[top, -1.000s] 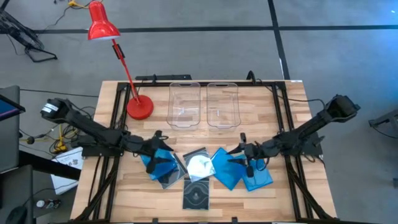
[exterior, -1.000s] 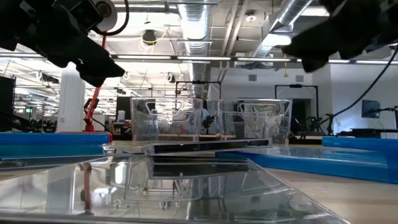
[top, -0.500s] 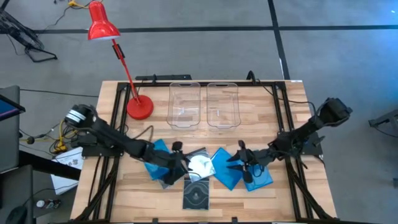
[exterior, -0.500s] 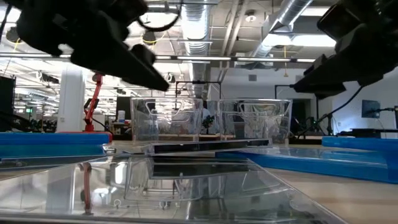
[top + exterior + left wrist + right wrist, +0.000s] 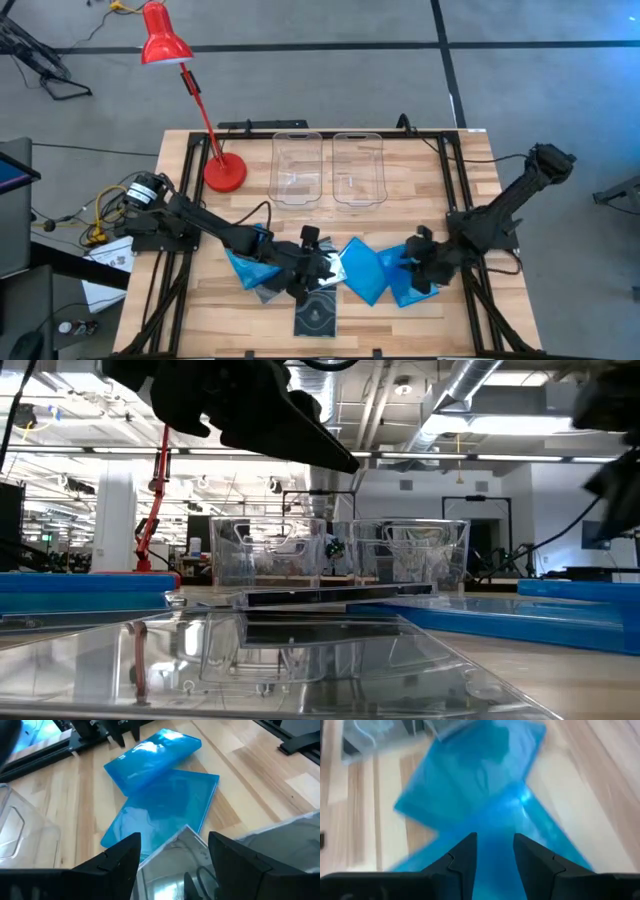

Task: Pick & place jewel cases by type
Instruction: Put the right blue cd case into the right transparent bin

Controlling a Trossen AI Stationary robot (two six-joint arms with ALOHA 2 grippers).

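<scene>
Reaching across the wooden table, the left gripper hovers with fingers spread apart over a clear square jewel case showing a disc, holding nothing. Beside that case lie thin bright blue square jewel cases: 1 in the middle, 1 under the left arm, 1 below the right gripper, whose fingers stand slightly apart above it, empty. A dark grey case lies nearest the front edge. 2 clear rectangular plastic bins and a red desk lamp stand behind.
</scene>
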